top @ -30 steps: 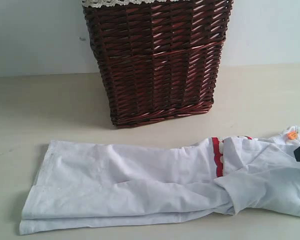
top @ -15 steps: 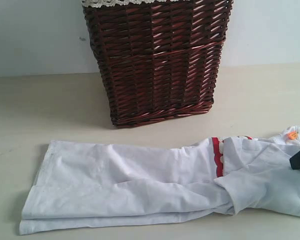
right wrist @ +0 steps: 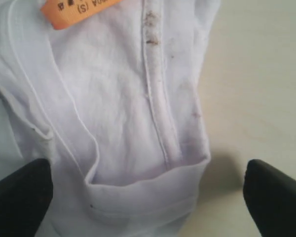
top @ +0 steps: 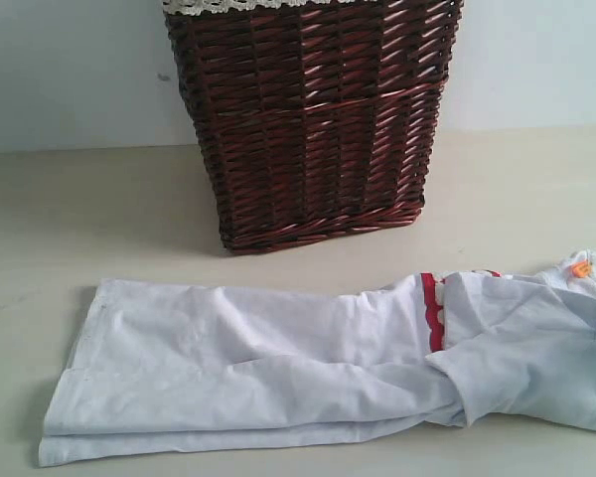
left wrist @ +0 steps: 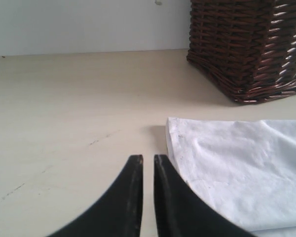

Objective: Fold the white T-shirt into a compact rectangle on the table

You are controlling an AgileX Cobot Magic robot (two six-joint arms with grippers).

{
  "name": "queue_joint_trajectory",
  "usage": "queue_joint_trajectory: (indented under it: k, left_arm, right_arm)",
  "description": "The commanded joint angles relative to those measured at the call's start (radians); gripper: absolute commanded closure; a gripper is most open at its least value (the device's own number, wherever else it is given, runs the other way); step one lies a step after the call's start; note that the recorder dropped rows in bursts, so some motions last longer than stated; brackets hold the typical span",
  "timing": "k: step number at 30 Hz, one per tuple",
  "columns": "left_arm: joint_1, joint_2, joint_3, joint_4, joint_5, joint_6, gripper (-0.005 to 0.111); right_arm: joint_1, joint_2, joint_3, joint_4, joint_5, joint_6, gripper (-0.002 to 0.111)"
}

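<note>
Exterior and wrist views. The soft white cotton T-shirt with a scalloped red trim [top: 258, 368] is lying flat on the pale beige bench [top: 79, 219], in front of the tall dark brown wicker basket [top: 318, 129] and well apart from it. The shirt is already narrowed into one long band. Its long axis is running parallel to the basket's front face, and both ends are reaching past the basket's corners.

The right claw [right wrist: 147, 165] is hanging over the collar end, out past the basket's right corner. Its jaws are standing wide apart, straddling a doubled edge of cloth and gripping nothing. The left claw [left wrist: 148, 158] is held up above the bench, pointing toward the hem corner, out past the basket's left corner, with its jaws almost together and empty.

Judged from this, the right claw is the nearer to cloth, and the coming fold is likely turning on carrying one end along that axis.

Count: one T-shirt, one basket, one small orange size label [right wrist: 76, 10] at the collar, two claws.
</note>
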Motion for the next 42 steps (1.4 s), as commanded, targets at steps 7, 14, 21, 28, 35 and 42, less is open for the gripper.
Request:
queue_joint_trajectory:
  k: [7,14,21,28,35,42]
  left_arm:
    - [-0.002,-0.007,0.0,-0.001,-0.005,0.001,0.096]
    - [-0.002,-0.007,0.0,-0.001,-0.005,0.001,0.096]
    - [-0.002,-0.007,0.0,-0.001,-0.005,0.001,0.096]
    - [-0.002,-0.007,0.0,-0.001,-0.005,0.001,0.096]
    - [-0.002,-0.007,0.0,-0.001,-0.005,0.001,0.096]
    - [-0.002,-0.007,0.0,-0.001,-0.005,0.001,0.096]
  right_arm:
    - [-0.003,0.086,0.005,-0.007,0.12,-0.002,0.003]
    - [-0.003,0.097,0.005,0.108,0.191,-0.137,0.003]
    - [-0.003,0.072,0.005,0.248,0.336,-0.223,0.003]
    - [-0.003,0.043,0.005,0.25,0.355,-0.265,0.003]
    - [-0.003,0.043,0.005,0.254,0.396,-0.293,0.003]
    - [-0.003,0.043,0.005,0.29,0.396,-0.293,0.003]
